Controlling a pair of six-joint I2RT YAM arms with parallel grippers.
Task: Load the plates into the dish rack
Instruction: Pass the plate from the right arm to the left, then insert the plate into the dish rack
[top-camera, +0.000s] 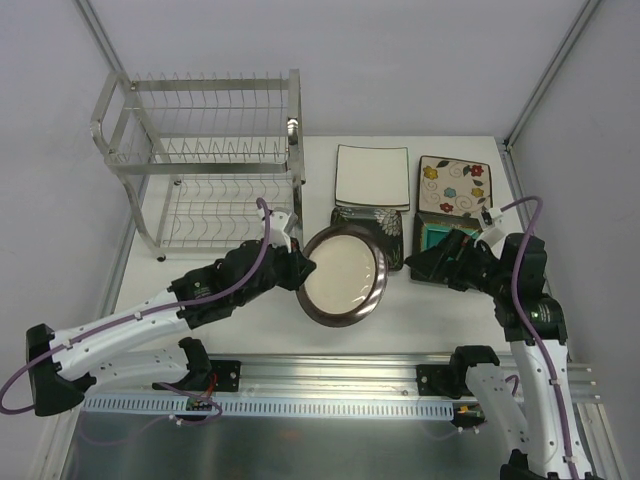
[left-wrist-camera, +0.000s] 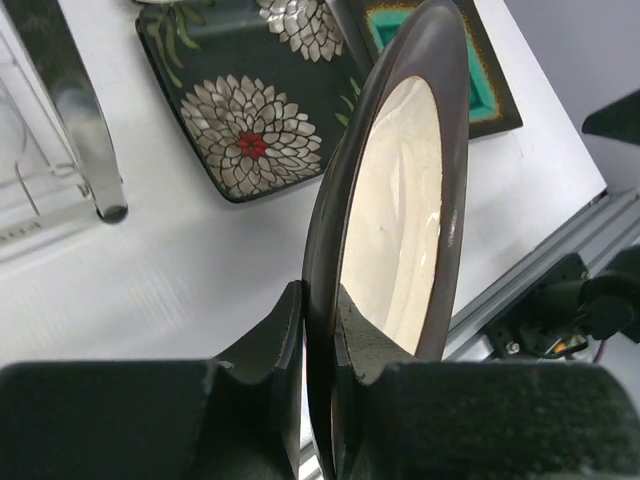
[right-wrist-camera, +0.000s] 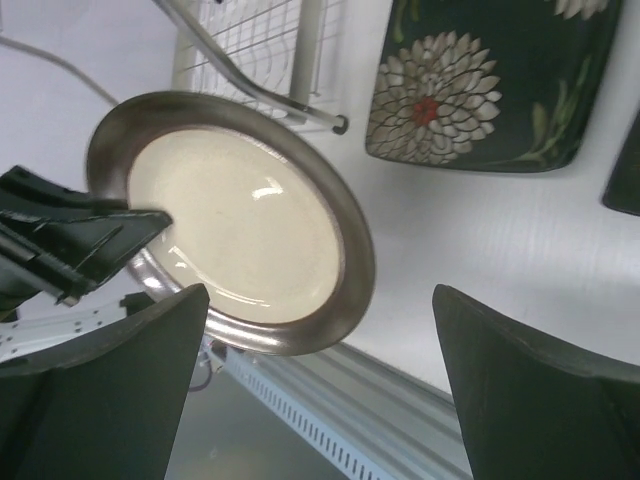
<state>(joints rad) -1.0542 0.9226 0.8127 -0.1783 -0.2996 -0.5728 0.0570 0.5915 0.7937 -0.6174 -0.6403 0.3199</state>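
Left wrist footage gives the closest reading of the grasp: the left pincer (left-wrist-camera: 320, 335) is seen closed narrowly on the dark rim of the round cream plate (left-wrist-camera: 395, 220), one finger against each face, so that the plate is presented almost edge-on and its disc runs straight away from the fingers. From the right wrist the same plate is shown nearly face-on, which the left wrist cannot offer, and the right pincer (right-wrist-camera: 320, 300) is seen spread wide with nothing between its fingers, turned toward the held plate from the right. From above, the plate is found tilted at the middle of the worktop (top-camera: 420, 320), apparently lifted, though whether its low edge touches cannot be told. Just beyond it the black chrysanthemum plate (top-camera: 385, 222) is partly covered by it, and the teal-centred plate (top-camera: 432, 238) is partly hidden by the right arm. Farther back the white plate (top-camera: 372, 177) and the flowered plate (top-camera: 453, 185) are laid flat, side by side. Farthest off, at the back left, the dish rack (top-camera: 215, 152) is placed, and no plate is seen in either tier. The coming move is judged to turn on this: the rack lies behind and to the left of the left pincer, that arm being much the nearer, so the plate must be swung leftward and stood upright to be dropped between the prongs. Only the top view shows rack and plate together in full.
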